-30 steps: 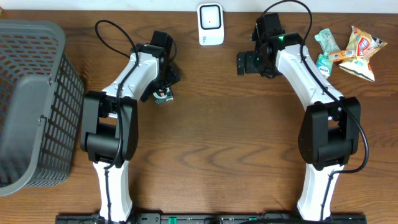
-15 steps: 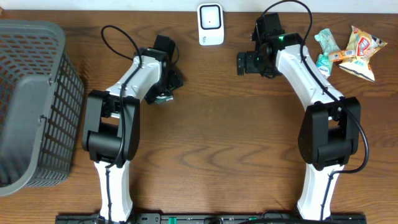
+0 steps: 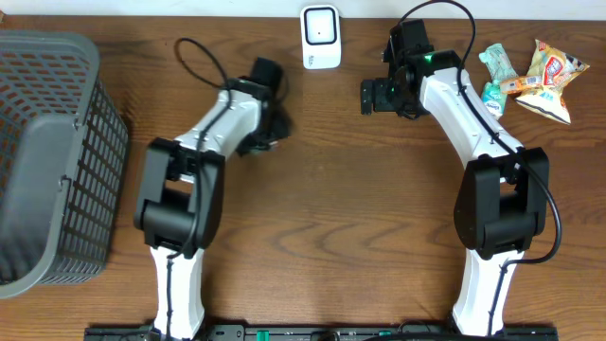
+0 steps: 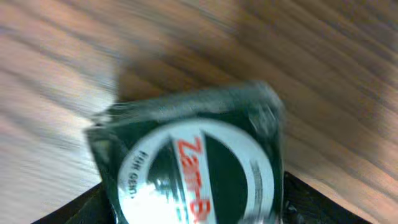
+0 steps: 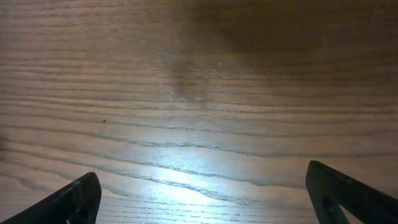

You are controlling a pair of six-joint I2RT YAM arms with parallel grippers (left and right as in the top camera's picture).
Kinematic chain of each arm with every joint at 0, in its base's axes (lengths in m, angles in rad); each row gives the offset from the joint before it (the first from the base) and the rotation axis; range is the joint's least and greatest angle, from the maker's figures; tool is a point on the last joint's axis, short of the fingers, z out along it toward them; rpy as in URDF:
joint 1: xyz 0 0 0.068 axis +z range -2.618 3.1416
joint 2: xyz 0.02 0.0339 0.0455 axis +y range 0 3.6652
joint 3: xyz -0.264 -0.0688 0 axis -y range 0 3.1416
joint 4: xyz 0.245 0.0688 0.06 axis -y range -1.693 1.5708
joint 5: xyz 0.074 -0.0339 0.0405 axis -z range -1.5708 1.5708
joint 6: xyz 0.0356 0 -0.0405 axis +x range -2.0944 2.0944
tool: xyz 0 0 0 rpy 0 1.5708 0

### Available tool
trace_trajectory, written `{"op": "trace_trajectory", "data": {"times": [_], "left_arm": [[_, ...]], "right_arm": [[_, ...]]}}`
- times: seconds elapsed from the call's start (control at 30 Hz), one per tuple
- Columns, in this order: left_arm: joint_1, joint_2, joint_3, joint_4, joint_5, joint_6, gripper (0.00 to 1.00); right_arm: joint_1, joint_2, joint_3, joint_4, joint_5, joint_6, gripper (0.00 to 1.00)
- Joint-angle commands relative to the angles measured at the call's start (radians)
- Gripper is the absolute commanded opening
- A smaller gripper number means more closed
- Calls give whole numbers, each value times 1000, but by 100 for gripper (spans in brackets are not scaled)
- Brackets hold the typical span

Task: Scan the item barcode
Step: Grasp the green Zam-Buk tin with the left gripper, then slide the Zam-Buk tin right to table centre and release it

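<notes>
Brown wood-grain worktop [image 3: 331,208], grey basket [image 3: 47,152] at left edge, white scanner [image 3: 321,37] top centre, snack bags [image 3: 544,76] far right. Dark packet [image 4: 193,162] sits btwn left jaws, grip can't tell. Right jaws wide open over bare wood.

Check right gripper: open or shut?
Open. In the wrist view, the right gripper has its fingers at opposite bottom corners, with only bare table between them.
</notes>
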Motion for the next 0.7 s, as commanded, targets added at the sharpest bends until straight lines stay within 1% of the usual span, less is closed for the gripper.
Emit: {"op": "trace_trajectory", "data": {"times": [0.0,0.1,0.17,0.23,0.3,0.43,0.53,0.63,0.67], "left_arm": [[-102,15,-17,31,47,43,74],[-192,15,20,38,47,65,74],[-241,13,51,38,46,108,74],[-279,5,75,35,5,122,74],[-289,-7,89,26,-14,121,73],[-252,-29,91,13,-14,118,74],[-185,-41,91,-13,-13,91,74],[-123,-68,94,-43,-13,92,75],[-104,-92,94,-60,-14,101,82]], "right_arm": [[5,0,-6,-1,16,11,99],[5,0,-6,-1,16,12,99],[5,-1,-6,-1,16,12,99],[5,-1,-6,-1,16,11,99],[5,0,-6,-1,16,12,99],[5,-1,-6,-1,16,11,99],[5,-1,-6,-1,16,11,99],[5,0,-6,-1,16,11,99],[5,-1,-6,-1,16,11,99]]}}
